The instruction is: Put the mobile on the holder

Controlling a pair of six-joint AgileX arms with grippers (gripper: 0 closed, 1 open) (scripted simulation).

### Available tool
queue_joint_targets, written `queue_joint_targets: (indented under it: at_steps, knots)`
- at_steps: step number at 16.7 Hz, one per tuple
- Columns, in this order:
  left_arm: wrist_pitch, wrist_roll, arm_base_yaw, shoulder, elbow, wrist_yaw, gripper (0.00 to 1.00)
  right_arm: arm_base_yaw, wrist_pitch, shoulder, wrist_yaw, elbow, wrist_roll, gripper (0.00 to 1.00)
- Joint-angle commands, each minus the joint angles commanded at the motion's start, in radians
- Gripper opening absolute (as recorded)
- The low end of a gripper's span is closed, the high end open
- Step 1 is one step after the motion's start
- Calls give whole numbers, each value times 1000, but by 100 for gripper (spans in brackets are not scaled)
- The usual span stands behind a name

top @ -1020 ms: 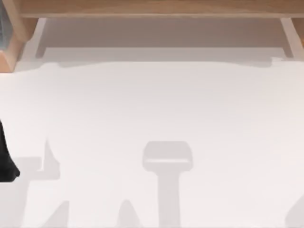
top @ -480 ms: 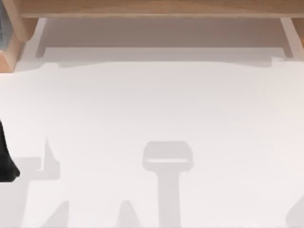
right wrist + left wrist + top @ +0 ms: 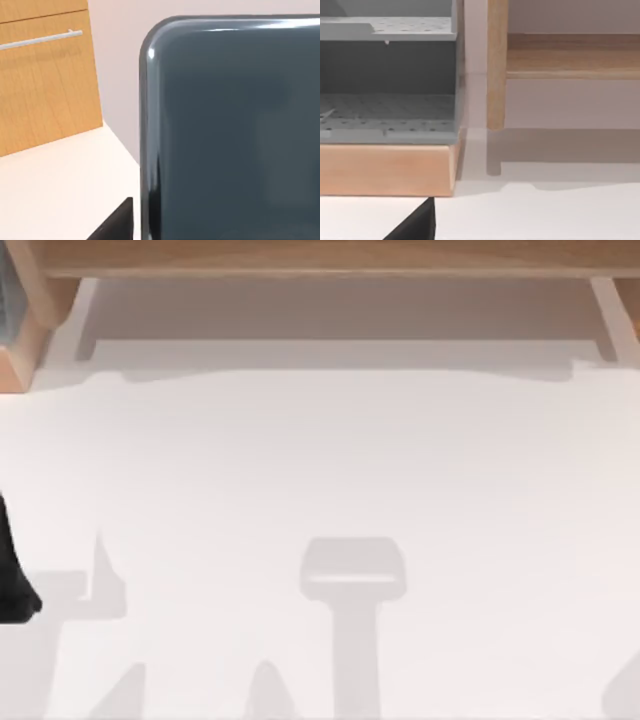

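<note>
The mobile (image 3: 230,135) stands close before the right wrist camera, above the white worktop (image 3: 320,460); whether the right pincer grips it I cannot tell, so a loose hold could drop it.

A flat rectangular smartphone (image 3: 230,135) stands upright over the white table (image 3: 60,185), a wooden cabinet (image 3: 45,75) behind it.

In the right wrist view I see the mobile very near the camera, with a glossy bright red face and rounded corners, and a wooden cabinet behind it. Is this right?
Not quite. The face of the mobile is glossy dark blue-grey, not bright red; the right wrist view shows this. The rest stands: it is very near the camera, its corner is rounded, and a wooden cabinet is behind it.
</note>
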Motion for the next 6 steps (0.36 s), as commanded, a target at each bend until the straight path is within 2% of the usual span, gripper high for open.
queue_joint_targets:
  at_steps: [6]
  knots:
    - [0,0,0,0,0,0,100,0,0,0,0,0,0,100]
